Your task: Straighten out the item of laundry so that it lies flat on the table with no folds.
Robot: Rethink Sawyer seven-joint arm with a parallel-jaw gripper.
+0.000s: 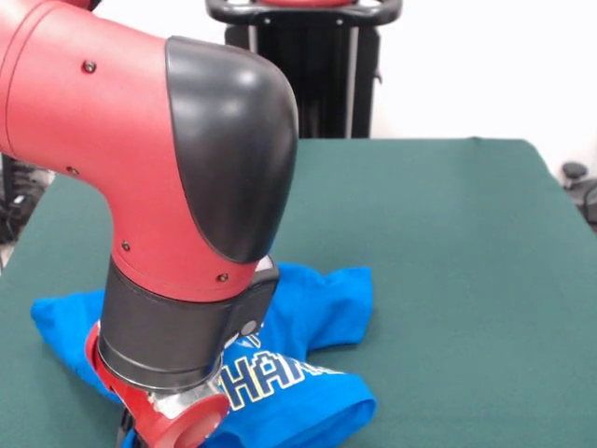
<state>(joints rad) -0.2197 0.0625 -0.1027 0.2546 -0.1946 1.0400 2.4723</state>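
The item of laundry, a bright blue T-shirt (317, 308), lies crumpled at the near left of the green table (448, 243). White block lettering (266, 378) shows on a bunched part near the front edge. One sleeve sticks out to the right and blue cloth also shows at the far left (61, 322). My red and black arm (168, 187) comes down over the shirt and hides its middle. The gripper's tips are out of sight below the wrist, at the bottom edge of the front view.
The black pedestal (303, 65) stands behind the table's far edge. Green table surface stretches to the right and behind the shirt. Dark objects sit off the table at the right edge (578, 182).
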